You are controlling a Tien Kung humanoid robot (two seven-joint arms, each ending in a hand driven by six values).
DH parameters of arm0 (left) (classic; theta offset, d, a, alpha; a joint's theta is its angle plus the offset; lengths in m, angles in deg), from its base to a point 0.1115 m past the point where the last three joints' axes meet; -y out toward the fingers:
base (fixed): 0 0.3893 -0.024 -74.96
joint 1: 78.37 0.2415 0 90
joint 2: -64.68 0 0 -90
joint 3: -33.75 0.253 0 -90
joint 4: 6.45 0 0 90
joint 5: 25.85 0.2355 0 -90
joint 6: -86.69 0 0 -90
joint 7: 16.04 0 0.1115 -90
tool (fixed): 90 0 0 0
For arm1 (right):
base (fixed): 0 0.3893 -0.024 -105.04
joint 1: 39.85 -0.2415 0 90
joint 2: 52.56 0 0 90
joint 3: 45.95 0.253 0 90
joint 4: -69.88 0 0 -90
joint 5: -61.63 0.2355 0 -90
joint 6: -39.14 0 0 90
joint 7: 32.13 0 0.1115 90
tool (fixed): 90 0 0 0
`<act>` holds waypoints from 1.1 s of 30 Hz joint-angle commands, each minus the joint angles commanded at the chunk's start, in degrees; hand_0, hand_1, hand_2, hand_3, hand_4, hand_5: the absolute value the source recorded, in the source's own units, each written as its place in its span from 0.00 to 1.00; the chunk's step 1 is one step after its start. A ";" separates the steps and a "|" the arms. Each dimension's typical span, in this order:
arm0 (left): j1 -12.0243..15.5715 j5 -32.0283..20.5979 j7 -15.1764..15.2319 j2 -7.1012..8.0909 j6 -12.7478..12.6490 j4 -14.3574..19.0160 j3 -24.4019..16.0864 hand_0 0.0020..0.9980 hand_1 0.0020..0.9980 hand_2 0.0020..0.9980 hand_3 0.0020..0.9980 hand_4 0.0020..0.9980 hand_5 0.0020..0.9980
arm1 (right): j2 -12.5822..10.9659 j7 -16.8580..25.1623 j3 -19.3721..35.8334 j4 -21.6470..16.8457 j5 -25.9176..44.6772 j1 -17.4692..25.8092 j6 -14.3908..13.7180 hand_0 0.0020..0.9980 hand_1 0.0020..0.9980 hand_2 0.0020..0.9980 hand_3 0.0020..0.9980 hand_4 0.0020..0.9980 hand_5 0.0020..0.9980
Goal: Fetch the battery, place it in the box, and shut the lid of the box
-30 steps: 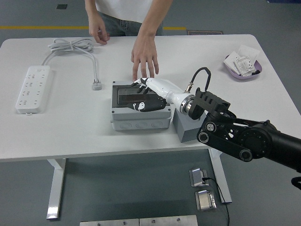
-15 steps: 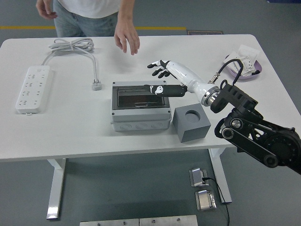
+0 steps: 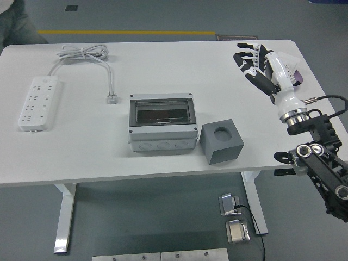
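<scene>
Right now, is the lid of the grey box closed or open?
Closed. The dark transparent lid lies flat within the frame of the grey box, with no raised edge visible. The right hand is away from it, fingers spread.

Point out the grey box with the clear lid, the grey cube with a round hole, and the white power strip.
grey box with clear lid [image 3: 162, 126], head view, lid centre.
grey cube with round hole [image 3: 228, 149], head view, front face.
white power strip [image 3: 37, 103], head view, top middle.

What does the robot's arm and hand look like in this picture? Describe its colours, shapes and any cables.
Only the right arm shows. Its hand has five fingers in black with white patches, on a smooth white forearm that narrows to a silver metal ring. Below that come black jointed links with round pivots. A thin black cable loops out beside the ring.
</scene>
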 joint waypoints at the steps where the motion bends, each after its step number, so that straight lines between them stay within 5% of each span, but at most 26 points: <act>1: 0.03 0.13 0.01 0.03 0.00 0.00 -0.15 0.62 0.69 0.60 0.62 0.67 0.09 | 0.06 1.30 0.94 0.67 1.83 0.63 0.48 0.62 0.60 0.63 0.73 0.83 0.64; 6: 0.08 0.32 0.01 0.19 0.02 0.00 -0.42 0.61 0.69 0.61 0.62 0.67 0.09 | 0.17 6.95 4.28 3.63 11.13 3.24 3.97 0.63 0.61 0.63 0.72 0.83 0.65; 13: -0.16 0.26 -0.02 0.38 0.06 0.06 -0.18 0.62 0.69 0.61 0.62 0.67 0.09 | -0.03 5.72 7.41 4.73 19.13 5.32 7.68 0.64 0.62 0.63 0.73 0.84 0.65; 20: -0.24 0.57 0.02 0.85 0.07 0.06 -0.33 0.62 0.69 0.61 0.62 0.67 0.10 | -0.18 4.02 8.44 3.88 19.35 5.91 8.48 0.66 0.63 0.58 0.71 0.86 0.66; 21: -0.25 0.65 0.02 0.94 0.08 0.07 -0.39 0.62 0.69 0.61 0.62 0.67 0.10 | -0.17 3.90 8.56 3.70 19.18 5.96 8.47 0.67 0.69 0.67 0.74 0.87 0.49; 33: -0.27 1.37 0.13 1.83 0.15 0.14 -1.85 0.62 0.69 0.61 0.62 0.67 0.10 | 0.20 3.47 9.42 3.44 19.01 6.38 9.57 0.67 0.70 0.69 0.75 0.86 0.45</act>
